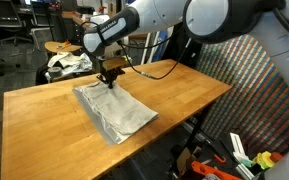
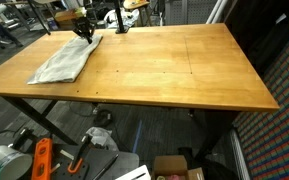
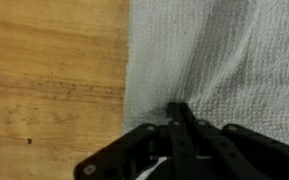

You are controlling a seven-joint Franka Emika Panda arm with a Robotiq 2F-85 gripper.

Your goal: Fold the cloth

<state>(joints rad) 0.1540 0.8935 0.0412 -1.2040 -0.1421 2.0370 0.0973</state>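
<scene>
Cloth [image 1: 116, 112] lies folded over on itself near a corner of the worktop [image 1: 189, 95]. Tool [image 1: 109, 82] is pressed together on one cloth edge, pinching it. Grasping looks done; next, I judge, calls for letting go of that edge and moving away

A broad wooden table [image 2: 184, 70] is standing over a dark floor [image 2: 144, 130] where a cardboard box [image 2: 174, 168] and an orange tool [image 2: 41, 160] are lying, while a multicoloured woven panel [image 1: 249, 90] is rising beside it in an exterior view.
</scene>
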